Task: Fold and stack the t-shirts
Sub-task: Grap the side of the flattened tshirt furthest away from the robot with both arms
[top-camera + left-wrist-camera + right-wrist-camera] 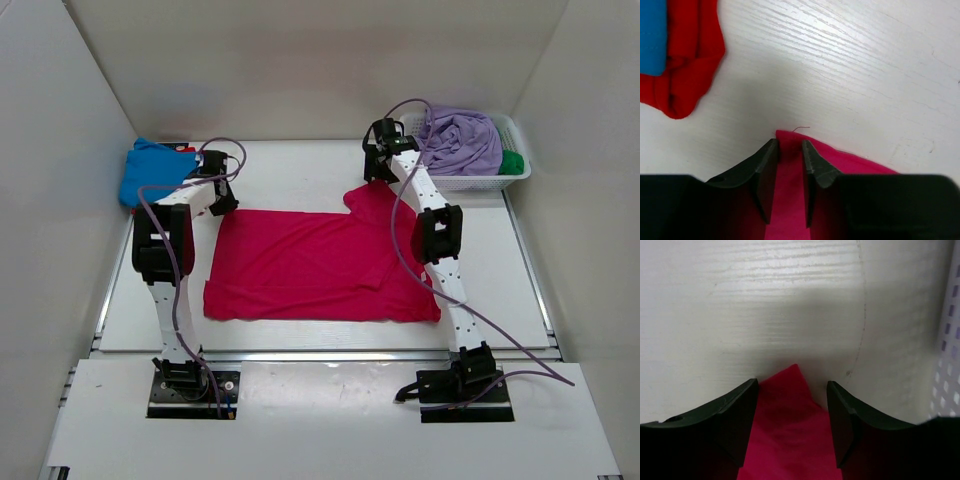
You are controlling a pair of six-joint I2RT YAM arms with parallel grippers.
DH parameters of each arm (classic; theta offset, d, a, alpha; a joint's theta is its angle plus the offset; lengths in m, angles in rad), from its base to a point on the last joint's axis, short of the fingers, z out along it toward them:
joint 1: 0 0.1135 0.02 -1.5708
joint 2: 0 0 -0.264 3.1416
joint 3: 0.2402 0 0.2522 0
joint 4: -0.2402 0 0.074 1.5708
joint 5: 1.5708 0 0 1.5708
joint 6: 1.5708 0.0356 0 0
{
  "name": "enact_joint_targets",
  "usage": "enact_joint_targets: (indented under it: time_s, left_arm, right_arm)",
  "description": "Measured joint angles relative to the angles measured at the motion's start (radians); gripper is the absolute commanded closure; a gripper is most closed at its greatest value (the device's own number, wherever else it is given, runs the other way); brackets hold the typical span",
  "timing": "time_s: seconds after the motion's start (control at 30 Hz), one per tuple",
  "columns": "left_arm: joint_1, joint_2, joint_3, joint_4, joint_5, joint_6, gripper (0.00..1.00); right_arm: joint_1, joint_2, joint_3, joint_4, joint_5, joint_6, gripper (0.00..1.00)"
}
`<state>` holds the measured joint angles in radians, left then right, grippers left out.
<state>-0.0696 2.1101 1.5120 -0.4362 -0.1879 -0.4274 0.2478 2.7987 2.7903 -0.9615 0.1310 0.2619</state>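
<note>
**Both grippers at the far corners of the crimson-pink t-shirt**

The crimson-pink t-shirt (310,265) lies in the middle of the table (300,175) with its near side folded over. The left gripper (790,146) is over the shirt's far-left corner. Its jaws stand narrowly apart with cloth between them, and I cannot tell whether they pinch it. The right gripper (792,386) stands at the far-right sleeve tip, with its jaws wide apart on either side of the cloth. At the far left, the blue t-shirt (150,172) lies on the red t-shirt (690,60). At the far right, the white basket (480,183) holds the lavender t-shirt (460,140) and the green t-shirt (512,162).
</note>
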Motion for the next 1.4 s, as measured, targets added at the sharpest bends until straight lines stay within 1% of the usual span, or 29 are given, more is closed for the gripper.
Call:
enact_joint_targets:
  time_s: [0.1, 0.13, 0.17, 0.2, 0.23, 0.27, 0.3, 0.37, 0.57, 0.73, 0.8, 0.87, 0.93, 1.07, 1.17, 1.27, 1.4]
  left_arm:
    - [-0.001, 0.0, 0.0, 0.0, 0.002, 0.004, 0.76]
    - [-0.003, 0.0, 0.0, 0.001, 0.002, 0.004, 0.83]
    - [-0.003, 0.0, 0.0, 0.002, 0.002, 0.002, 0.91]
    - [-0.003, 0.0, -0.001, 0.004, 0.004, -0.001, 0.96]
    - [-0.003, 0.0, -0.003, 0.006, 0.005, 0.0, 1.0]
    - [-0.003, 0.0, -0.007, 0.01, 0.007, 0.001, 1.0]
    - [-0.004, 0.0, -0.01, 0.012, 0.008, 0.002, 1.0]
    - [-0.005, 0.0, -0.014, 0.017, 0.01, 0.004, 1.0]
    - [0.007, -0.027, -0.061, 0.061, 0.047, 0.009, 1.0]
    - [0.026, -0.163, -0.249, 0.174, 0.112, 0.03, 1.0]
    - [0.033, -0.212, -0.295, 0.225, 0.13, 0.051, 1.0]
    - [0.035, -0.228, -0.293, 0.277, 0.148, 0.068, 1.0]
    - [0.035, -0.214, -0.256, 0.3, 0.168, 0.078, 1.0]
    - [0.032, -0.121, -0.113, 0.322, 0.197, 0.089, 1.0]
    - [0.03, -0.072, -0.067, 0.34, 0.212, 0.087, 1.0]
    - [0.032, -0.071, -0.095, 0.357, 0.222, 0.08, 1.0]
    - [0.041, -0.095, -0.212, 0.394, 0.233, 0.067, 1.0]
  right_arm:
    - [0.0, 0.006, 0.002, -0.002, -0.005, -0.001, 0.46]
    - [0.0, 0.006, 0.002, -0.002, -0.005, 0.0, 0.49]
    - [0.0, 0.006, 0.002, -0.002, -0.008, 0.0, 0.56]
    - [-0.001, 0.006, 0.002, -0.002, -0.01, -0.003, 0.6]
    - [-0.001, 0.006, 0.002, -0.003, -0.009, -0.001, 0.73]
    - [-0.002, 0.006, 0.002, -0.003, -0.01, -0.002, 0.86]
    - [-0.002, 0.006, 0.002, -0.003, -0.013, -0.002, 0.96]
    - [-0.003, 0.006, 0.002, -0.004, -0.018, -0.003, 1.0]
    - [-0.005, 0.006, 0.002, -0.003, -0.028, -0.021, 1.0]
    - [-0.01, 0.001, 0.002, -0.021, -0.043, -0.043, 1.0]
    - [-0.013, -0.007, 0.002, -0.037, -0.052, -0.052, 1.0]
    - [-0.015, -0.02, 0.002, -0.047, -0.058, -0.058, 1.0]
    - [-0.016, -0.037, 0.002, -0.05, -0.065, -0.061, 1.0]
    - [-0.018, -0.075, 0.002, -0.052, -0.074, -0.069, 1.0]
    - [-0.021, -0.098, 0.002, -0.054, -0.081, -0.079, 1.0]
    - [-0.023, -0.116, -0.002, -0.063, -0.084, -0.083, 1.0]
    - [-0.022, -0.126, -0.004, -0.081, -0.082, -0.087, 1.0]
